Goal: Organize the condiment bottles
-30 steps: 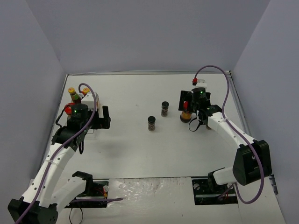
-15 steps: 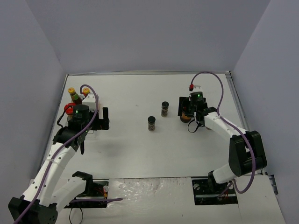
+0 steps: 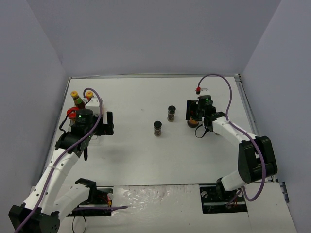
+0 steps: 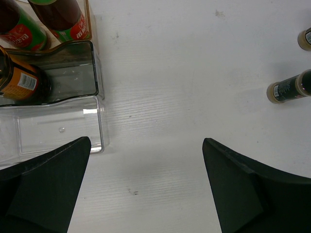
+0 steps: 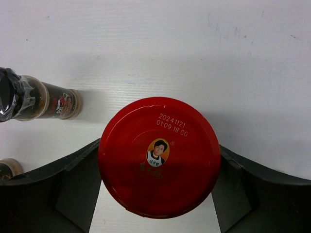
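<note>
Two yellow-capped sauce bottles (image 3: 74, 95) (image 3: 89, 95) and a red-lidded jar (image 3: 72, 114) stand in the clear rack (image 3: 95, 108) at the left. The left wrist view shows the bottles (image 4: 19, 29) (image 4: 63, 19) and that jar (image 4: 19, 80). My left gripper (image 3: 106, 123) is open and empty just right of the rack (image 4: 53, 126). Two black-capped spice jars (image 3: 171, 113) (image 3: 157, 128) stand mid-table. My right gripper (image 3: 194, 114) is open, its jaws standing on either side of the second red-lidded jar (image 5: 159, 156). A third spice jar is not in view.
The spice jars lie left of the red lid in the right wrist view (image 5: 43, 101) (image 5: 7, 167) and at the right edge of the left wrist view (image 4: 290, 87) (image 4: 306, 39). Grey walls ring the white table (image 3: 146, 155).
A second ago my right gripper was higher; it has come down around the red-lidded jar. The left arm has hardly moved.
</note>
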